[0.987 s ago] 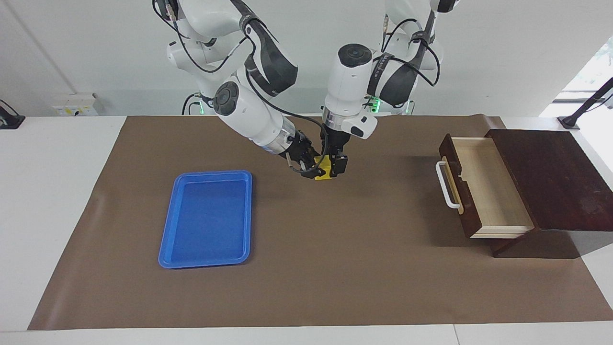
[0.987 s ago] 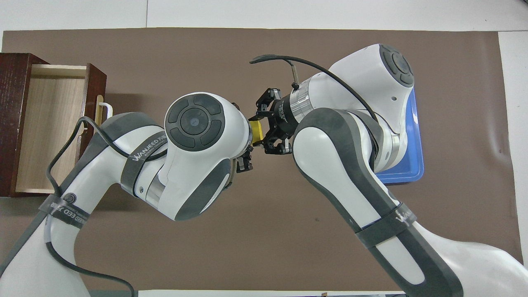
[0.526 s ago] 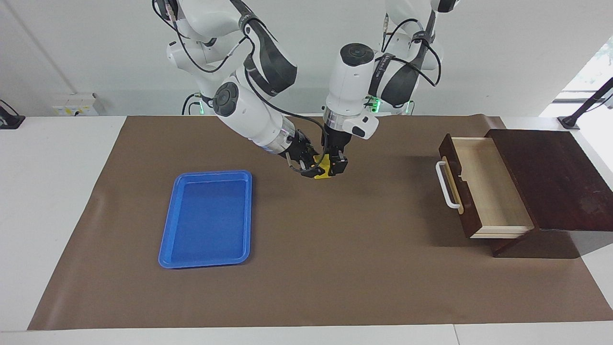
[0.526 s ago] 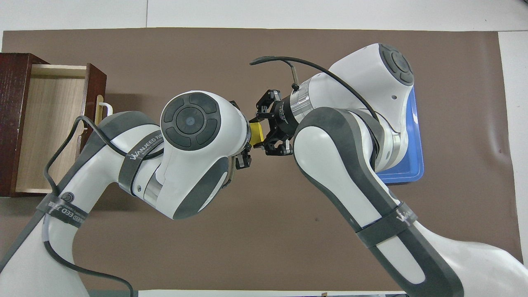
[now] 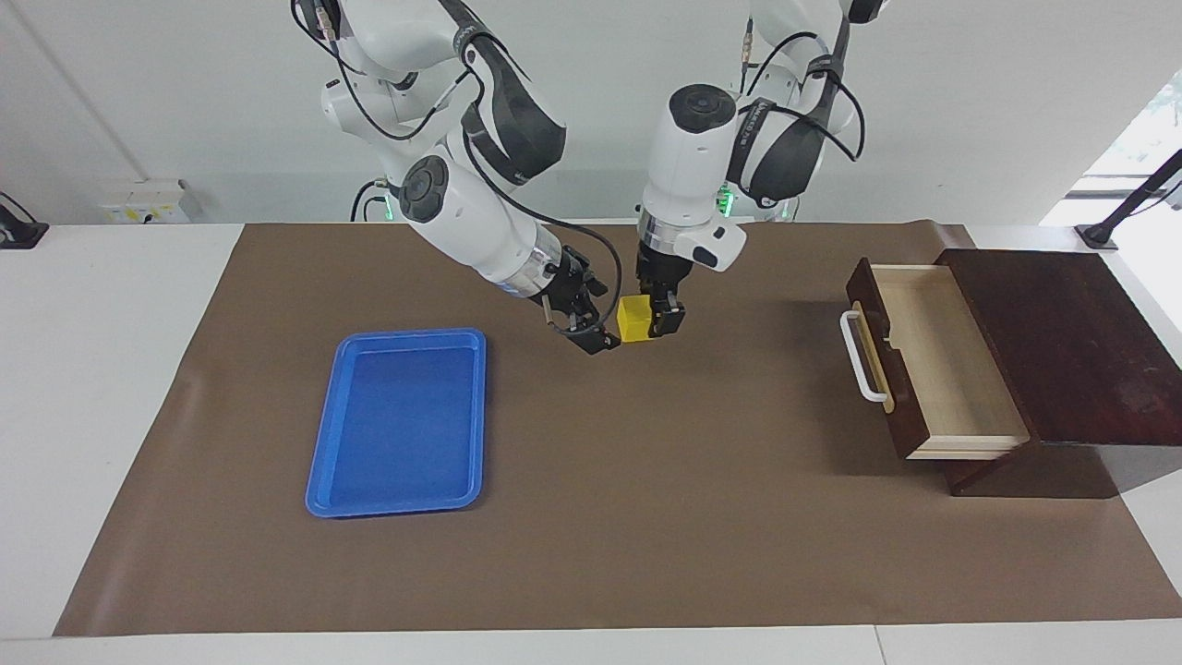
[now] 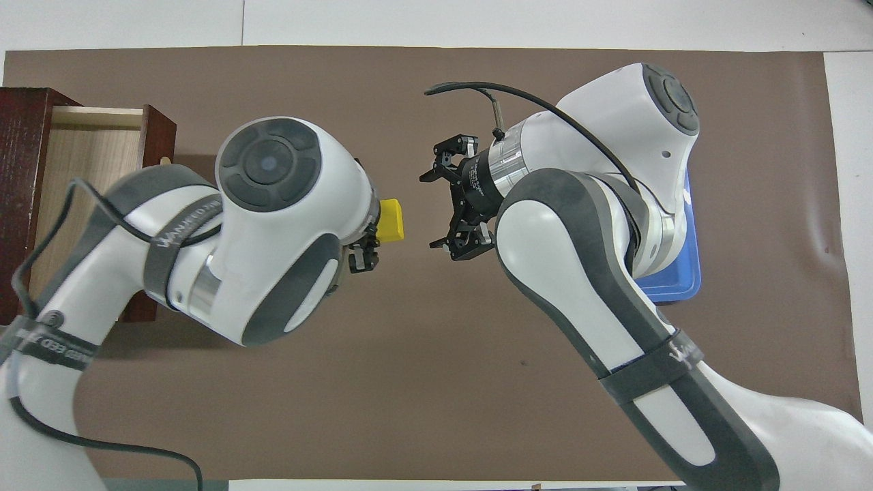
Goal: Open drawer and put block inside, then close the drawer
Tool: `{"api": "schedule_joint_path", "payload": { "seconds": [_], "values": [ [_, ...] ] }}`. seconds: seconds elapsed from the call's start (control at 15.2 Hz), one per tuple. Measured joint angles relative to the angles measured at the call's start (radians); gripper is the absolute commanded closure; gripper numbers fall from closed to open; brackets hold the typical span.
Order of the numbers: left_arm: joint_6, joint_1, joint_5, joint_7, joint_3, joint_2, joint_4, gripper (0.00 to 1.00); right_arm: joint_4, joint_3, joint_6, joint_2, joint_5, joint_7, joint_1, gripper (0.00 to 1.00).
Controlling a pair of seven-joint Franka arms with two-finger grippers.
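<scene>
Block (image 5: 634, 319), small yellow cube: clamped between the fingertips of the left gripper (image 5: 649, 323), raised off the brown mat (image 5: 646, 517) over the middle of the table, about midway between the near and far edges. Left gripper pointing straight down, closed on the block; block projecting from it toward the right arm's end of the table, as confirmed in the overhead view (image 6: 391, 220).

Right gripper (image 5: 591, 331): just beside the block, not touching it; a clear gap visible in the overhead view. Fingers spread wide, holding nothing, tips aimed at the block from the right arm's end (image 6: 436, 208).

Drawer (image 5: 933, 356): pulled open at the left arm's end of the table, pale interior exposed, nothing seen inside. White bar handle (image 5: 859, 356) on its front, facing the table's middle. Well apart from the block.

Blue tray (image 5: 402, 420): flat on the mat toward the right arm's end of the table, partly covered by the right arm in the overhead view.
</scene>
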Motion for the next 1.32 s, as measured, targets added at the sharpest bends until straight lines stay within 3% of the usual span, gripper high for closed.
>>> {"api": "schedule_joint_path", "payload": {
  "seconds": [0.33, 0.72, 1.12, 1.32],
  "values": [
    [-0.180, 0.320, -0.029, 0.415, 0.013, -0.110, 0.023, 1.00, 0.011, -0.002, -0.015, 0.000, 0.000, 0.000, -0.002, 0.00],
    [-0.180, 0.595, -0.032, 0.859, 0.016, -0.119, -0.003, 1.00, 0.028, -0.005, -0.038, 0.000, 0.000, 0.000, -0.025, 0.00],
    [0.061, 0.664, -0.033, 0.938, 0.013, -0.185, -0.299, 1.00, 0.048, -0.007, -0.101, 0.000, 0.000, 0.000, -0.096, 0.00],
    [0.082, 0.683, -0.033, 0.952, 0.013, -0.197, -0.354, 1.00, 0.063, -0.008, -0.146, 0.000, 0.000, -0.027, -0.153, 0.00]
  ]
}}
